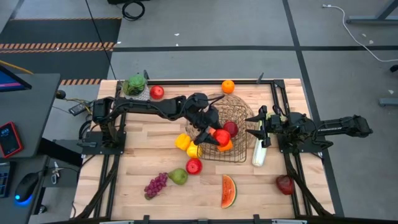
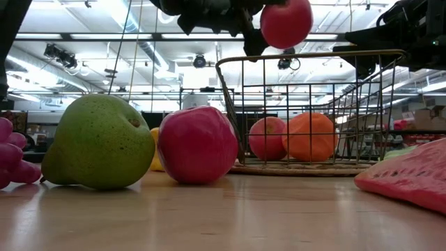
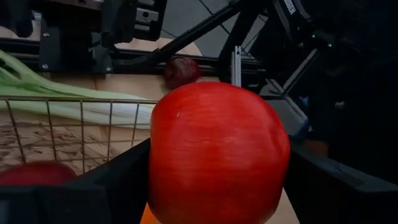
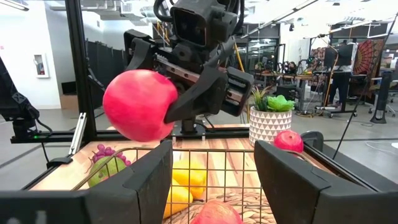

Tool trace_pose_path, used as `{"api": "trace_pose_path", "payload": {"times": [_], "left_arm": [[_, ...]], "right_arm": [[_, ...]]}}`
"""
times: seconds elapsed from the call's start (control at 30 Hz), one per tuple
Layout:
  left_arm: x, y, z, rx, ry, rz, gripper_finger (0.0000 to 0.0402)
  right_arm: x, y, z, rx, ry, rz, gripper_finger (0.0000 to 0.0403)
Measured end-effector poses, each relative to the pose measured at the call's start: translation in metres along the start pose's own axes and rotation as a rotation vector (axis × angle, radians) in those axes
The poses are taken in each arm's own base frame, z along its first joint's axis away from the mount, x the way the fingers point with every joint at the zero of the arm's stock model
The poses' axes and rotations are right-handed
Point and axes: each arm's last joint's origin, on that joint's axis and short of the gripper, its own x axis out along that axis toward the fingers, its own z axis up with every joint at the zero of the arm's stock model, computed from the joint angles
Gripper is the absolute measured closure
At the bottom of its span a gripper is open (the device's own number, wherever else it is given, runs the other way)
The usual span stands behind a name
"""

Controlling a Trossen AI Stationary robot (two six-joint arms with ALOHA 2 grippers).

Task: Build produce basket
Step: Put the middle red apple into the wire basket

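You're mid-delivery: the left claw (image 1: 217,138) is clenched on a red apple (image 1: 222,137) just above the basket (image 1: 244,115) rim (an apple and an orange already lie inside), so next lower past the wire and release, minding the right claw (image 1: 260,129), fingers spread, beside the far rim.

The wooden table (image 1: 143,168) carries the wire basket (image 1: 244,112) near its middle, with a leek (image 1: 259,152) just beside it. Around lie yellow pieces (image 1: 183,142), an apple (image 1: 194,166), a pear (image 1: 179,177), grapes (image 1: 155,185), a watermelon slice (image 1: 229,190), a dark red fruit (image 1: 285,184), an orange (image 1: 228,86), another apple (image 1: 157,92) and a potted plant (image 1: 135,86).
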Motion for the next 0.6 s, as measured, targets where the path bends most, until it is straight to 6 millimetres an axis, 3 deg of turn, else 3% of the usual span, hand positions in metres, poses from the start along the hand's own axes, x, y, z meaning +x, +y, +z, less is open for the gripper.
{"api": "trace_pose_path", "payload": {"times": [0.33,0.6], "left_arm": [[0.000,-0.002,0.005,0.138,0.055,0.120,0.0086],[0.012,-0.033,0.008,0.443,0.289,0.397,0.0086]], "right_arm": [[0.000,0.000,0.000,0.000,0.000,0.000,0.0172],[0.000,0.000,0.000,0.000,0.000,0.000,0.0172]]}}
